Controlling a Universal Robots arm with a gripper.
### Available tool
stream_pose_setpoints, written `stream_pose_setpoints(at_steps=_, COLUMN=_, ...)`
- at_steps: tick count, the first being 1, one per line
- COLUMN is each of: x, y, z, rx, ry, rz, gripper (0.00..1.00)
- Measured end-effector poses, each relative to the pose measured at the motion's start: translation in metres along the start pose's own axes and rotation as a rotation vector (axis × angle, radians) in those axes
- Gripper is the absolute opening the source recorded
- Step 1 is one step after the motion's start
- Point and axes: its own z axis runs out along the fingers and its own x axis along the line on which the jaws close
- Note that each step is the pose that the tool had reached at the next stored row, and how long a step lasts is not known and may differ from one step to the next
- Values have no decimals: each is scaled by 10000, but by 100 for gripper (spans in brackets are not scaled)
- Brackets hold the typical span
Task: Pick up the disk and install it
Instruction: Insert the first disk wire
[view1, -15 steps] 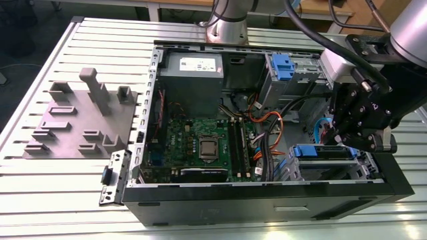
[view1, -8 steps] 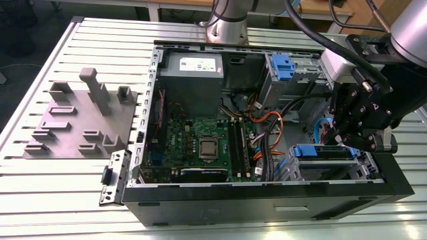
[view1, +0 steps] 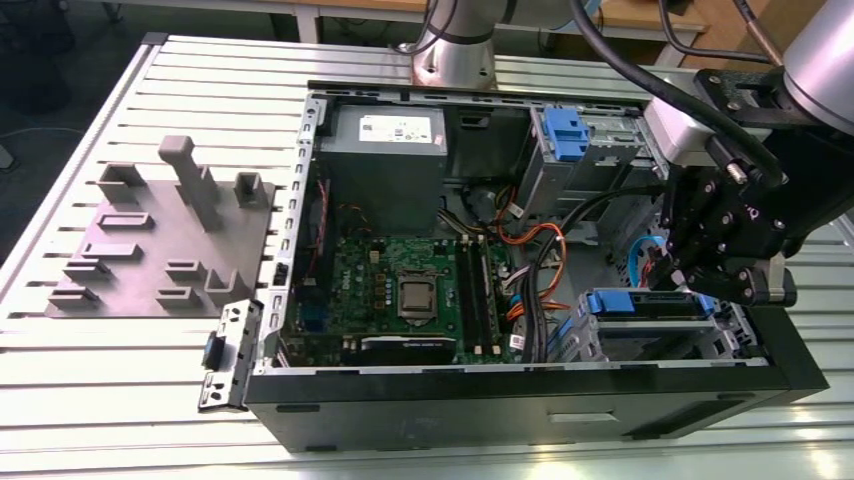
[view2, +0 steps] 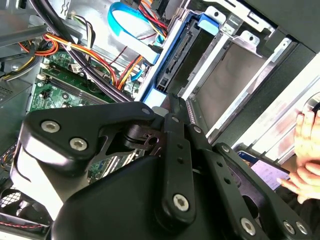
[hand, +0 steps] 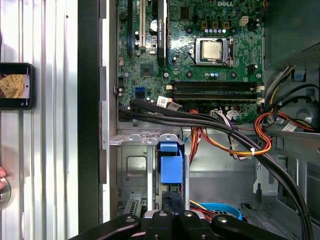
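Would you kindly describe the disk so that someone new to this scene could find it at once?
Start at the open computer case on the slatted table. Go to its drive cage at the exterior view's lower right, under the gripper. The disk sits there, a flat drive with a blue bracket; unlike the blue latch in the upper bay, it lies right beside the gripper.

Open computer case (view1: 534, 405) with motherboard (hand: 200, 65), beside grey fixture block (view1: 160, 250) on slatted table (view1: 120, 380).

Computer case (view1: 534, 400): matt black metal, showing. Surface (view1: 107, 380): ribbed, brushed metal, gleaming. Disk (view1: 647, 305) bracket: glossy blue plastic. End effector (view1: 727, 285): matt black.
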Motion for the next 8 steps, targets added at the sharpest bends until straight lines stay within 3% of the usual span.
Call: stream_pose_setpoints(at_steps=8, x=0, y=-1, z=0, rx=0, ry=0, rz=0, gripper=11)
